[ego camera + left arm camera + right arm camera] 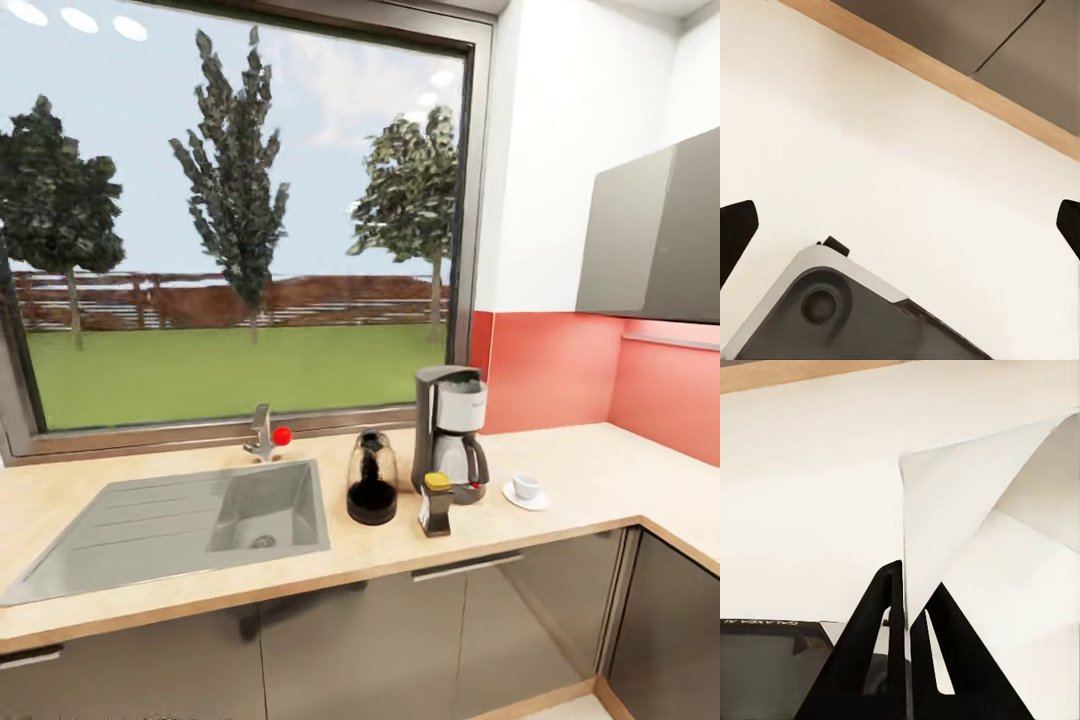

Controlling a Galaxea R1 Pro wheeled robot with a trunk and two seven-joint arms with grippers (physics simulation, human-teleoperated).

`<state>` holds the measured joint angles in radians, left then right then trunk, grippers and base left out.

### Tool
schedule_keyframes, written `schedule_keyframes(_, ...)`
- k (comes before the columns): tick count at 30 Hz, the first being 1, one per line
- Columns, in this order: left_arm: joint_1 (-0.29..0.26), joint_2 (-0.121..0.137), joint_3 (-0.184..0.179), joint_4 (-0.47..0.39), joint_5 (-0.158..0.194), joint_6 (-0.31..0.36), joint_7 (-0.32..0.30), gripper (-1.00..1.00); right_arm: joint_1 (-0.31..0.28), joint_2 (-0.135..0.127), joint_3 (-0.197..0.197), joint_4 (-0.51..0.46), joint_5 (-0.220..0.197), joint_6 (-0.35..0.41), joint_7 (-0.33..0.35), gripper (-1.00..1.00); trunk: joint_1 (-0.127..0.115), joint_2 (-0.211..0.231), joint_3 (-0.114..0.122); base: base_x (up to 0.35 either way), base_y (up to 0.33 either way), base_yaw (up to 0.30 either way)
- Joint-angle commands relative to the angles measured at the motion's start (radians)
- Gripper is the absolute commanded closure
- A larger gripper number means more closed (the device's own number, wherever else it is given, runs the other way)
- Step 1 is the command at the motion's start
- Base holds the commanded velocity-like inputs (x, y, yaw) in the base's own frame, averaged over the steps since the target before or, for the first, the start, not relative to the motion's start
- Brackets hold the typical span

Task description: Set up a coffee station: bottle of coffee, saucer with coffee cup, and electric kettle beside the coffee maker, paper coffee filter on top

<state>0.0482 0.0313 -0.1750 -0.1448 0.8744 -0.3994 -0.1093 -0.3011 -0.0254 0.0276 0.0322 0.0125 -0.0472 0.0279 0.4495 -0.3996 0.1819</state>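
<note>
While the right gripper (905, 585) pinches the paper coffee filter (975, 532), the left gripper (900, 217) is spread wide (nothing between its fingers); the coffee maker (449, 433) stands on the kitchen countertop (590, 470).

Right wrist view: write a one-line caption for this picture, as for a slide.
The right gripper, fingers closed, pinches the edge of the white paper coffee filter above a pale countertop.

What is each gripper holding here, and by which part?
The right gripper pinches the paper coffee filter by its lower edge, fingers closed on the sheet. The left gripper is open and holds nothing.
</note>
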Motion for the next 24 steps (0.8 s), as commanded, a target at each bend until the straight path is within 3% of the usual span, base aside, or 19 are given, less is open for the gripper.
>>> schedule_keyframes(1,0.001,0.000,-0.007,-0.001,0.011,-0.002,-0.003,-1.00,-0.001,0.000,0.002,0.003,0.000,-0.005,0.003,1.00,0.001,0.000,0.000,0.102,-0.312,0.293)
schedule_keyframes(10,0.000,-0.008,-0.007,0.000,0.005,-0.002,0.022,-1.00,-0.001,-0.011,0.002,0.003,0.000,-0.001,0.004,1.00,0.001,0.000,0.000,0.066,-0.316,0.074)
schedule_keyframes(17,0.000,-0.013,-0.006,0.000,-0.045,-0.004,0.027,-1.00,0.006,-0.029,0.003,0.004,0.009,-0.010,0.020,1.00,0.001,0.000,0.000,0.004,-0.324,0.002)
schedule_keyframes(24,0.001,-0.015,-0.006,0.000,-0.056,-0.004,0.031,-1.00,0.023,-0.039,0.003,0.005,0.010,-0.031,0.029,1.00,0.001,0.000,0.000,0.000,-0.325,0.000)
